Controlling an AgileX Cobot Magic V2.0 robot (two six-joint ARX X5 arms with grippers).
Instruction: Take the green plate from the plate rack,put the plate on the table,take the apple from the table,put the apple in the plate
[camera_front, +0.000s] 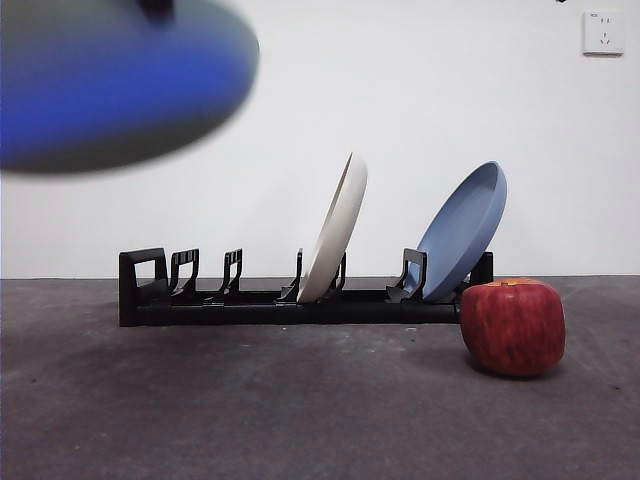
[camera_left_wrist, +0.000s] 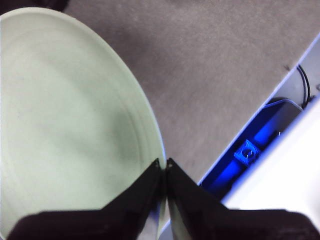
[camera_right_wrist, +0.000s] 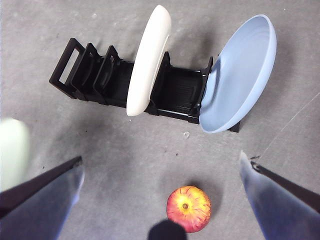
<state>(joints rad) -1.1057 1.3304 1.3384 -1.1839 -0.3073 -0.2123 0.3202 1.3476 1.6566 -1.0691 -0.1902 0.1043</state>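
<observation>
the green plate (camera_front: 115, 85) is a motion-blurred smear, cut off by the front view's left edge.

Left gripper (camera_left_wrist: 163, 167): jaws pressed together on the rim of the green plate (camera_left_wrist: 65, 125), holding it raised high at the scene's left, clear of the table (camera_left_wrist: 215, 75); right gripper (camera_right_wrist: 162, 165): jaws spread wide, nothing between them, hanging above the near side of the table, pointing down.
</observation>
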